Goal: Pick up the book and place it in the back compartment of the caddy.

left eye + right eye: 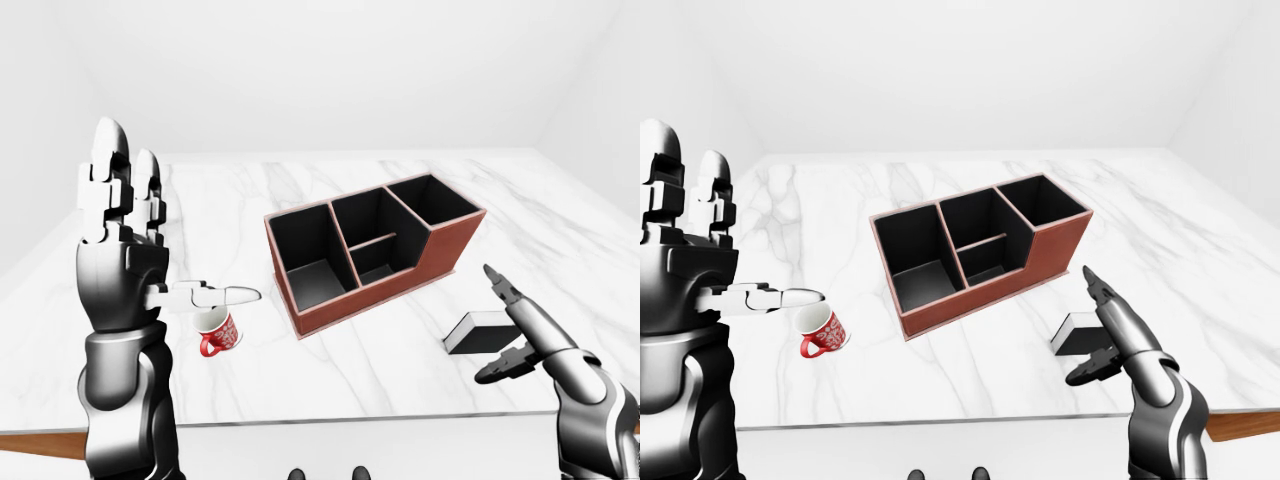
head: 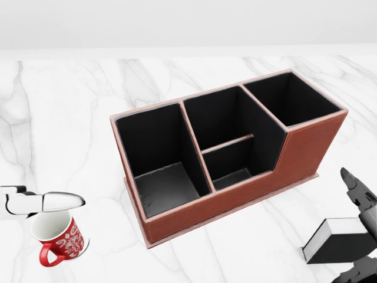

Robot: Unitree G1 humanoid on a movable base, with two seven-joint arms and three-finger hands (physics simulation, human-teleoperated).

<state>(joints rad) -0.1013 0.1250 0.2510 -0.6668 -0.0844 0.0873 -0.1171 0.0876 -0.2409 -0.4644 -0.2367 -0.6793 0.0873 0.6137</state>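
The book (image 2: 336, 243), black-covered with white page edges, stands upright on the marble table at the lower right of the head view. My right hand (image 1: 487, 325) is open around it: one finger (image 2: 352, 181) stands above its far edge and the thumb (image 2: 359, 272) below its near edge, neither closed on it. The red-brown caddy (image 2: 235, 200) with black compartments sits in the middle; its tall end compartment (image 2: 291, 97) is at the upper right. My left hand (image 1: 165, 235) is raised at the left, open and holding nothing.
A red mug with a white pattern (image 2: 59, 240) stands at the lower left, under my left thumb (image 1: 225, 295). The white marble table (image 1: 400, 385) ends at an edge low in the eye views. White walls lie beyond it.
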